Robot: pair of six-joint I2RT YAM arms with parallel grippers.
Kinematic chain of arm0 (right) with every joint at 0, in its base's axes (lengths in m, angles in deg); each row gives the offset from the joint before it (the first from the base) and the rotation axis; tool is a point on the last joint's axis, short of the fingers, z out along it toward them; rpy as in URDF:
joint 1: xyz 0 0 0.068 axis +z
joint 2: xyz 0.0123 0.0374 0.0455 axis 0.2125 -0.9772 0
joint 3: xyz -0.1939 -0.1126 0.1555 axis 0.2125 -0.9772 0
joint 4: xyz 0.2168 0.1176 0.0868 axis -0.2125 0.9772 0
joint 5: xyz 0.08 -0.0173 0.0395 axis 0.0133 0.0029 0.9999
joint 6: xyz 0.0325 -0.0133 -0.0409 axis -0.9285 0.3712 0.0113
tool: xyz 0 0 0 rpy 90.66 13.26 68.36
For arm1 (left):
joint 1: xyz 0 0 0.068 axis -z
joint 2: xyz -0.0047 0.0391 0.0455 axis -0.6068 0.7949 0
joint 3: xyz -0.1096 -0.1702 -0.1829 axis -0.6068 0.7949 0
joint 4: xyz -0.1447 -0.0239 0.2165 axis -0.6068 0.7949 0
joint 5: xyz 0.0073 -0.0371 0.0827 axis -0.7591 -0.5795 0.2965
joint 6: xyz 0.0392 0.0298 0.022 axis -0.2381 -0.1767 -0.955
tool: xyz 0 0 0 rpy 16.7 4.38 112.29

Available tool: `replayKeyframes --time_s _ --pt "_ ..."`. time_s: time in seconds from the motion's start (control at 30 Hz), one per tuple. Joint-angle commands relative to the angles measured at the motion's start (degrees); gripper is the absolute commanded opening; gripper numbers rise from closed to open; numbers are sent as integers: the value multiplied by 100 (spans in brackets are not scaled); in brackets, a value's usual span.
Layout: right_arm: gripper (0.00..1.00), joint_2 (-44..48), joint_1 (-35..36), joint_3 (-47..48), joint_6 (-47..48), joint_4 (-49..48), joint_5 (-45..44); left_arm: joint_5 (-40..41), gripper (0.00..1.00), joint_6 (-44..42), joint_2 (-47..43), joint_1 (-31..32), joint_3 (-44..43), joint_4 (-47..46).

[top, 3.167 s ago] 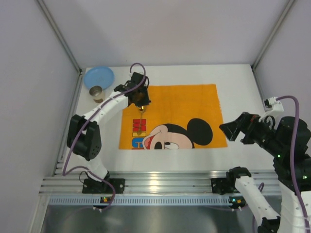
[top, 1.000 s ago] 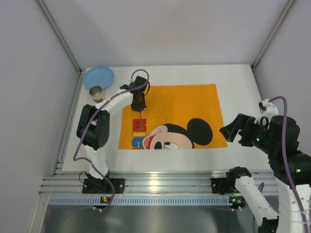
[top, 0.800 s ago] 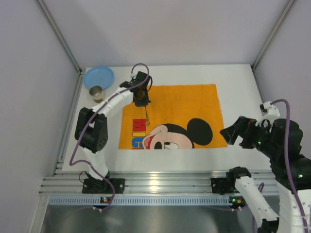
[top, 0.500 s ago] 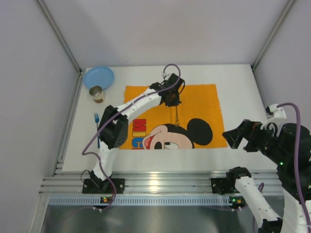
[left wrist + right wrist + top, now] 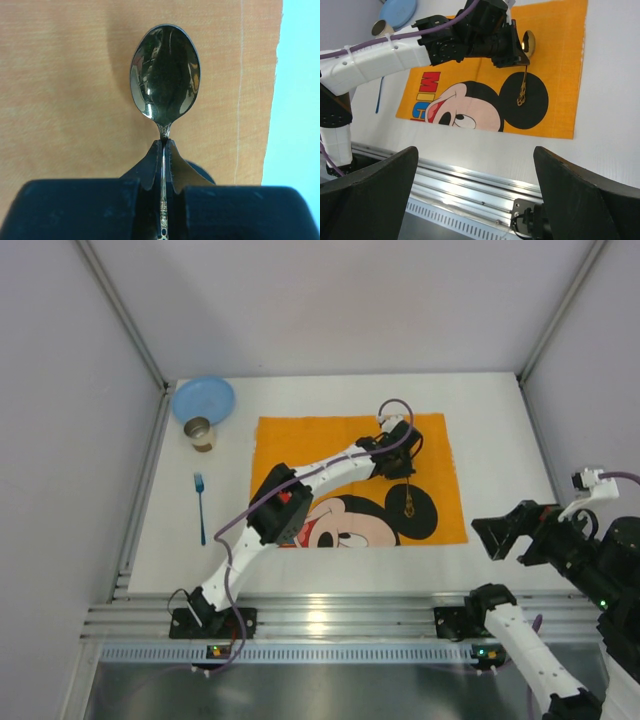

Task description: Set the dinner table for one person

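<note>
My left gripper (image 5: 404,470) is shut on the neck of a shiny metal spoon (image 5: 410,500), which hangs above the right part of the orange Mickey Mouse cloth (image 5: 330,445) on the white dinner table (image 5: 500,420). In the left wrist view the spoon's bowl (image 5: 165,75) sticks out past the closed fingertips (image 5: 156,156), near the cloth's right edge. The right wrist view shows the spoon (image 5: 524,75) over Mickey's black ear. My right gripper (image 5: 497,536) is open and empty near the table's front right; its fingers (image 5: 370,195) frame that view.
A blue plate (image 5: 203,398) and a metal cup (image 5: 200,430) stand at the table's back left. A blue fork (image 5: 200,506) lies left of the cloth. The ribbed aluminium rail (image 5: 330,618) runs along the near edge. Grey walls enclose the table.
My left arm has swung right across the cloth, carrying the spoon from the left edge to the right side. The fork now shows at the left. My right arm drew back slightly.
</note>
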Motion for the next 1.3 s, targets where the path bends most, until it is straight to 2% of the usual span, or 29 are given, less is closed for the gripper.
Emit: replayKeyframes --time_s 0.0,0.2,0.23,0.27,0.37,0.43,0.6,0.67,0.73,0.8,0.83,0.9,0.93,1.0,1.03,1.13,1.27 --pt "100 35 128 113 26 782 -288 -73 0 193 226 96 -517 -596" --pt "100 -9 190 26 35 730 -394 -196 0 132 411 105 -552 -992" --pt "100 -9 198 8 35 721 -420 -214 3 114 402 105 -543 -1027" --pt "100 -9 198 -18 35 686 -437 -232 23 36 385 105 -543 -1071" --pt "100 -18 207 -168 44 581 -429 -170 50 -62 210 88 -517 -1115" --pt "100 0 216 -326 26 501 -403 -188 54 -149 -19 35 -482 -1124" --pt "100 -44 207 -607 -53 132 -306 -284 56 -474 -976 -421 -53 -809" --pt "100 -79 207 -678 -79 -8 -279 -267 56 -860 -1685 -641 728 -703" --pt "100 -79 216 -853 -114 -140 -253 -13 56 -1308 -2583 -1184 2322 -510" --pt "100 -97 216 -1002 -132 -272 -235 250 56 -1669 -3529 -1545 3196 -465" --pt "100 -97 207 -1055 -141 -334 -192 321 56 -1792 -3814 -1974 4010 -439" --pt "100 -158 207 -1222 -150 -509 -139 313 55 -1785 -4463 -2555 4683 -194" --pt "100 -193 207 -1266 -141 -562 -60 287 54 -1776 -4623 -3193 5191 -45" --pt "100 -316 207 -1372 -150 -755 45 261 50 -1854 -4983 -3786 5633 193" --pt "100 -360 207 -1390 -158 -834 159 182 49 -1977 -5081 -4302 5983 212" --pt "100 -562 207 -1451 -176 -1072 326 190 49 -2389 -5302 -4955 6416 212" --pt "100 -782 207 -1504 -202 -1353 389 567 49 -2768 -5048 -5396 6479 405"
